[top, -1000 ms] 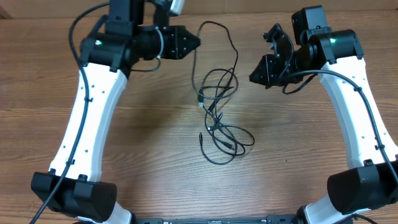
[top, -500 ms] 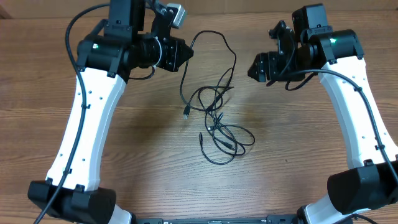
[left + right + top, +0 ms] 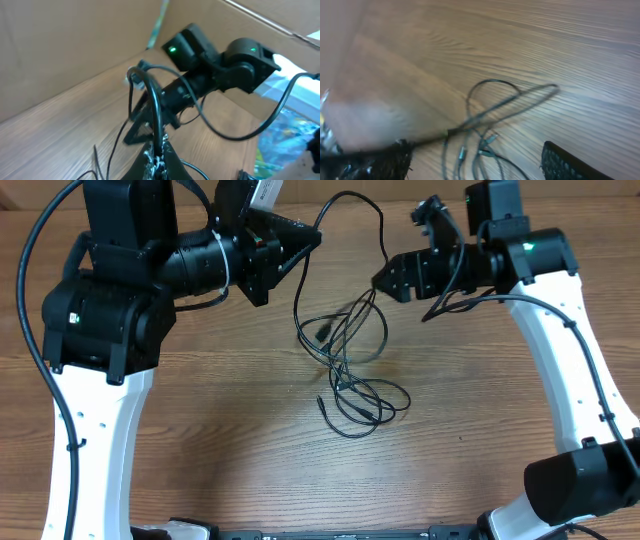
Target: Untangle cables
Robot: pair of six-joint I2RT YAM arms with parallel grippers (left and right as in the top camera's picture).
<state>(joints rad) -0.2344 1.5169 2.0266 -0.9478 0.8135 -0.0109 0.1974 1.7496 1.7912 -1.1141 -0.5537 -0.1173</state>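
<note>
Our left end effector (image 3: 308,242) pinches one cable (image 3: 156,110) up high, the other cables (image 3: 343,370) lie knotted on the surface (image 3: 220,430) between the arms, and our right end effector (image 3: 383,280) is wide open, so we should grab one loop and pull gently apart.

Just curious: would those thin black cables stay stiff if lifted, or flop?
Probably floppy: the cables hang in loose loops from the jaws of the left gripper. Likely light, being so thin. Crossing strands may drag along together.
</note>
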